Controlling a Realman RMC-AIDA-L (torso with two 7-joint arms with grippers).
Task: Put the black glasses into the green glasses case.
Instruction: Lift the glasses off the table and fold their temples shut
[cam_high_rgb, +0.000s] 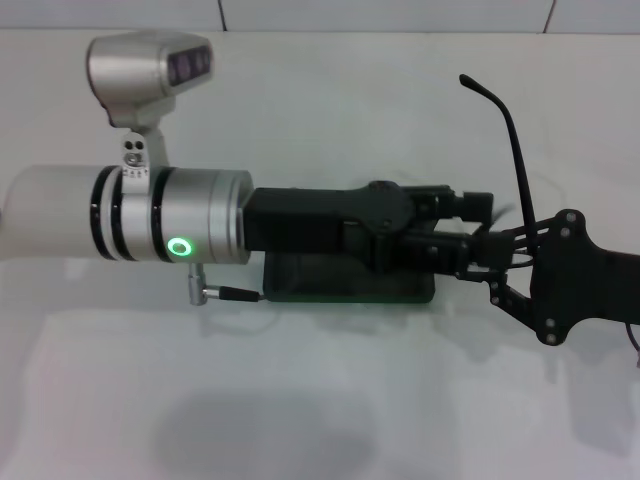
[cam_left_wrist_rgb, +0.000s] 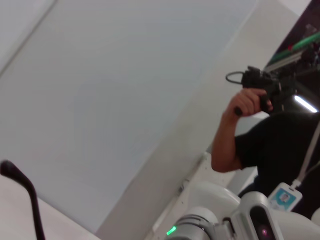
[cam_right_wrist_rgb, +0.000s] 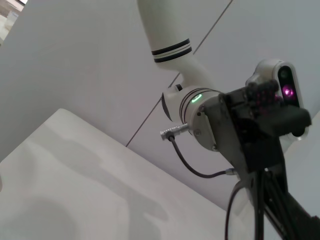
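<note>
The black glasses hang above the table between my two grippers, one temple arm sticking up and away. Its tip shows in the left wrist view, and a lens rim shows in the right wrist view. My right gripper reaches in from the right and looks shut on the frame. My left gripper stretches in from the left, its tip right at the glasses. The green glasses case lies on the table under the left gripper, mostly covered by it.
The white table spreads all around. The left arm's silver forearm and its wrist camera fill the left half of the head view. A person stands beyond the table, seen in the left wrist view.
</note>
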